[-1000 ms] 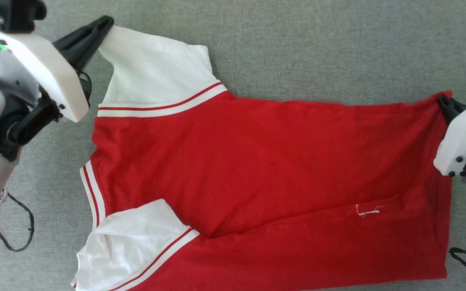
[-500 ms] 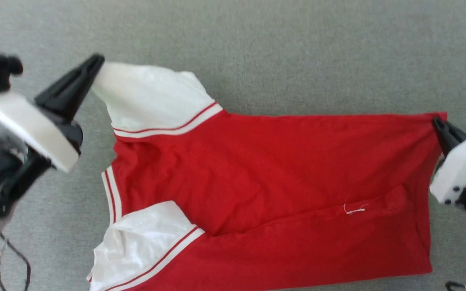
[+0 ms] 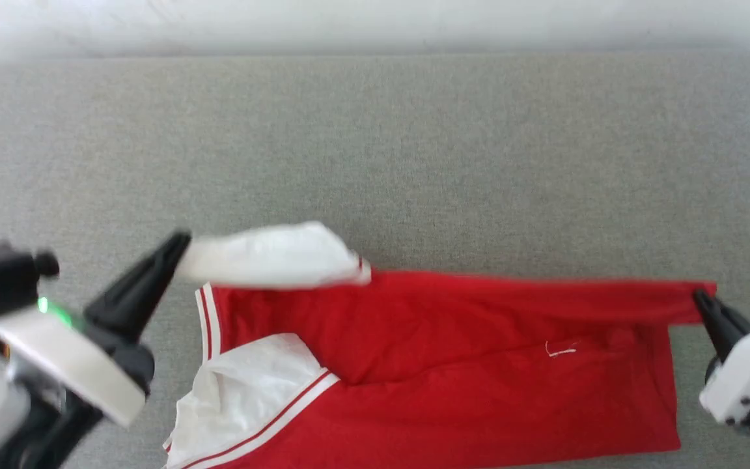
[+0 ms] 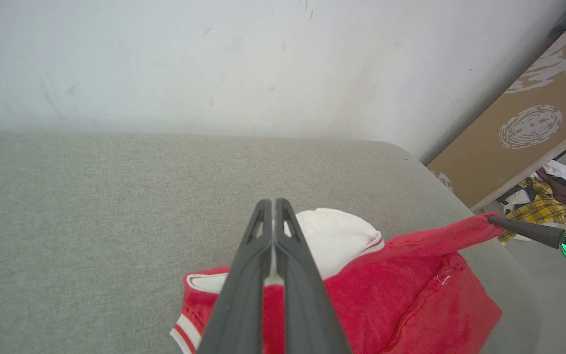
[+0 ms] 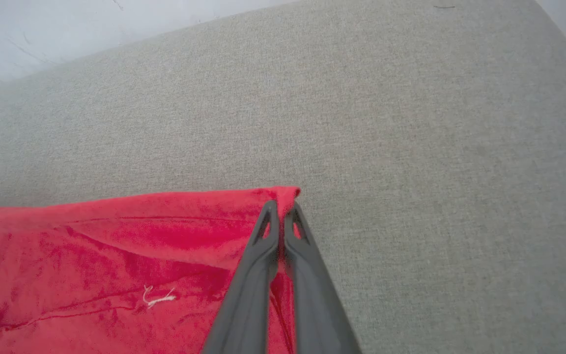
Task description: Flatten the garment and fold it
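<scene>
Dark fingers of the left gripper [image 3: 178, 246] are pressed together on the cuff of a white sleeve [image 3: 271, 264]. Those of the right gripper [image 3: 702, 301] are pinched shut on a red hem corner [image 5: 285, 194] of the garment [image 3: 446, 371]. Between the two grips the far edge is drawn into a taut line. It appears to be held clear of the grey counter [image 3: 375, 143], though the head view is too blurred for this to be certain.

A loose white thread [image 3: 560, 350] on the red cloth is taken as the landmark. The hem grip lies near the thread on the robot's right, and the sleeve grip lies well apart from it on the left. The striped neck trim [image 3: 207, 322] and the second sleeve [image 3: 245, 384] are seen crumpled far to the thread's left. The red body rests on the counter, creased along a fold that passes just beside the thread.

The cloth is judged light, soft and limp, with no stiffness of its own. Sag is to be expected wherever tension is not kept, and a thin pinch may slip under a hard pull. Hold is best taken at seamed edges such as the cuff, the hem corner or the shoulder, where the layers are thicker.
</scene>
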Motion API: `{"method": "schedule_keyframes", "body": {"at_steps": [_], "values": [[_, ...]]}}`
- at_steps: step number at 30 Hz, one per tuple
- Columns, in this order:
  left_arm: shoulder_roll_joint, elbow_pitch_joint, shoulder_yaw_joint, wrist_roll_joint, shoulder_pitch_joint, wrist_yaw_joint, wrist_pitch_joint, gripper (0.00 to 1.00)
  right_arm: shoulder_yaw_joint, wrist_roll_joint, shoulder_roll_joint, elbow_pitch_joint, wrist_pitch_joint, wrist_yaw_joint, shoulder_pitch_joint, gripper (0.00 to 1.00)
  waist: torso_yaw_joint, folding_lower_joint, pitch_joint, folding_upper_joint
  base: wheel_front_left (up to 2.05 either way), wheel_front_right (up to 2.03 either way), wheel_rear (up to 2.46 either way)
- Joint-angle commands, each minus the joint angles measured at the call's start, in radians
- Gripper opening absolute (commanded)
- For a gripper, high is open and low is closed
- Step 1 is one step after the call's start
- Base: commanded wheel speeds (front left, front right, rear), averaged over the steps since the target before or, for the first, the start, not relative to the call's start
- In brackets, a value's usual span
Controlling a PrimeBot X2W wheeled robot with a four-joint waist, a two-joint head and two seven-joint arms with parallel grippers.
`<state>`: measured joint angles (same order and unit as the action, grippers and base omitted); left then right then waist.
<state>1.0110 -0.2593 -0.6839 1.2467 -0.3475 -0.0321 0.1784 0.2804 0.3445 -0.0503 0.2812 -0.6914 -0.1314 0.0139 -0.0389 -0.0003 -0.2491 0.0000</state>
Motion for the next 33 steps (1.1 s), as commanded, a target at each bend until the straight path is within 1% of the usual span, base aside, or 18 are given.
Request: {"method": "schedule_keyframes", "body": {"at_steps": [1, 6, 9, 12, 14, 15, 16, 17, 18, 25, 26, 28, 29, 30, 31, 32, 33], "values": [[0.014, -0.012, 0.001, 0.013, 0.041, -0.015, 0.015, 0.00, 0.005, 0.014, 0.000, -0.003, 0.009, 0.001, -0.024, 0.00, -0.001, 0.0003, 0.026, 0.0000, 0.00, 0.00, 0.00], [0.038, -0.049, -0.003, 0.059, 0.162, -0.044, 0.045, 0.00, 0.017, 0.049, 0.000, -0.017, 0.020, 0.001, -0.094, 0.00, -0.005, 0.0003, 0.051, 0.0000, 0.00, 0.00, 0.00], [0.024, -0.040, -0.022, 0.069, 0.199, -0.049, 0.048, 0.00, 0.007, 0.055, 0.000, -0.035, 0.026, 0.001, -0.116, 0.00, -0.007, 0.0003, 0.060, 0.0000, 0.00, 0.00, 0.00], [-0.007, -0.003, -0.056, 0.070, 0.210, -0.043, 0.026, 0.00, -0.016, 0.052, 0.000, -0.064, 0.029, 0.001, -0.120, 0.00, -0.007, 0.0003, 0.065, 0.0000, 0.00, 0.00, 0.00], [-0.037, 0.034, -0.075, 0.078, 0.207, -0.037, 0.009, 0.00, -0.034, 0.037, 0.000, -0.086, 0.028, 0.001, -0.115, 0.00, -0.005, 0.0003, 0.068, 0.0000, 0.00, 0.00, 0.00], [-0.037, 0.034, -0.075, 0.078, 0.207, -0.037, 0.009, 0.00, -0.034, 0.037, 0.000, -0.086, 0.028, 0.001, -0.115, 0.00, -0.005, 0.0003, 0.068, 0.0000, 0.00, 0.00, 0.00], [-0.065, 0.079, -0.093, 0.076, 0.197, -0.032, -0.010, 0.00, -0.049, 0.029, 0.000, -0.111, 0.029, 0.001, -0.106, 0.00, -0.003, 0.0003, 0.068, 0.0000, 0.00, 0.00, 0.00], [-0.080, 0.104, -0.100, 0.078, 0.190, -0.029, -0.019, 0.00, -0.056, 0.024, 0.000, -0.128, 0.029, 0.001, -0.099, 0.00, -0.003, 0.0003, 0.068, 0.0000, 0.00, 0.00, 0.00], [-0.080, 0.104, -0.100, 0.078, 0.190, -0.029, -0.019, 0.00, -0.056, 0.024, 0.000, -0.128, 0.029, 0.001, -0.099, 0.00, -0.003, 0.0003, 0.068, 0.0000, 0.00, 0.00, 0.00], [-0.180, 0.289, -0.153, 0.072, 0.127, -0.006, -0.092, 0.00, -0.092, -0.011, 0.000, -0.225, 0.031, 0.001, -0.056, 0.00, -0.002, 0.0003, 0.061, 0.0000, 0.00, 0.00, 0.00], [-0.191, 0.312, -0.158, 0.072, 0.120, -0.006, -0.101, 0.00, -0.094, -0.013, 0.000, -0.233, 0.031, 0.001, -0.052, 0.07, -0.002, 0.0003, 0.059, 0.0000, 0.00, 0.00, 0.00], [-0.208, 0.355, -0.169, 0.067, 0.104, -0.005, -0.118, 0.00, -0.092, -0.017, 0.000, -0.247, 0.034, 0.001, -0.045, 0.28, -0.002, 0.0003, 0.056, 0.0000, 0.00, 0.00, 0.00], [-0.218, 0.376, -0.168, 0.065, 0.097, -0.008, -0.116, 0.00, -0.089, -0.019, 0.000, -0.254, 0.037, 0.001, -0.043, 0.64, -0.003, 0.0003, 0.054, 0.0000, 0.00, 0.00, 0.00], [-0.226, 0.396, -0.168, 0.059, 0.091, -0.011, -0.111, 0.16, -0.086, -0.021, 0.000, -0.262, 0.037, 0.001, -0.041, 1.00, -0.003, 0.0003, 0.053, 0.0000, 0.00, 0.00, 0.00], [-0.233, 0.413, -0.170, 0.052, 0.085, -0.013, -0.106, 0.38, -0.084, -0.021, 0.000, -0.270, 0.035, 0.001, -0.041, 1.00, -0.003, 0.0003, 0.053, 0.0000, 0.00, 0.00, 0.00], [-0.241, 0.426, -0.169, 0.047, 0.081, -0.013, -0.097, 0.84, -0.085, -0.019, 0.000, -0.275, 0.033, 0.001, -0.040, 1.00, -0.003, 0.0003, 0.053, 0.0000, 0.00, 0.00, 0.00], [-0.249, 0.435, -0.165, 0.047, 0.080, -0.012, -0.086, 1.00, -0.085, -0.017, 0.000, -0.277, 0.032, 0.001, -0.040, 1.00, -0.003, 0.0003, 0.053, 0.0000, 0.00, 0.00, 0.00]]}}
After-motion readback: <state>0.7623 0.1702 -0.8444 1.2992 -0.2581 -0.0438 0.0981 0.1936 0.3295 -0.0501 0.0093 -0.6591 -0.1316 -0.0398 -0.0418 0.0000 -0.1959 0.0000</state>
